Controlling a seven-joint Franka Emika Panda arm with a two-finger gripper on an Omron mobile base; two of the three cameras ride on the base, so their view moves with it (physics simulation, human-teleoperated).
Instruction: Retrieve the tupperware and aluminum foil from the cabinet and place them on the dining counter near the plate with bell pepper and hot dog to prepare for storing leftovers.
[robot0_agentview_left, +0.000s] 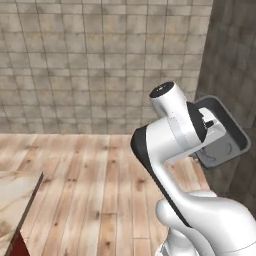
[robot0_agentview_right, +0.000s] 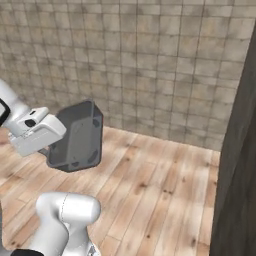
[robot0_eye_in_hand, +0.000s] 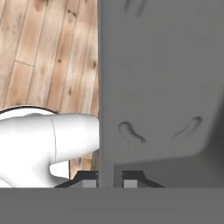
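The dark grey tupperware (robot0_agentview_left: 223, 136) hangs in the air beside my white arm, tipped on its side with its open mouth facing back toward the hand. From the other side its rounded base and walls (robot0_agentview_right: 79, 136) show. My gripper (robot0_eye_in_hand: 107, 180) is shut on the tupperware's rim wall (robot0_eye_in_hand: 162, 87), one fingertip (robot0_eye_in_hand: 89, 179) on each side of it. The hand (robot0_agentview_right: 36, 131) sits left of the tub in the right base view. A beige-marble counter corner on a red base (robot0_agentview_left: 15, 197) lies at the lower left; I cannot tell whether it is the dining counter.
A tiled wall (robot0_agentview_left: 100, 60) stands ahead across a wooden plank floor (robot0_agentview_right: 160, 185). A dark vertical panel (robot0_agentview_right: 240, 165) rises close on the right, just beyond the held tub (robot0_agentview_left: 235, 60). Open floor lies ahead and to the left.
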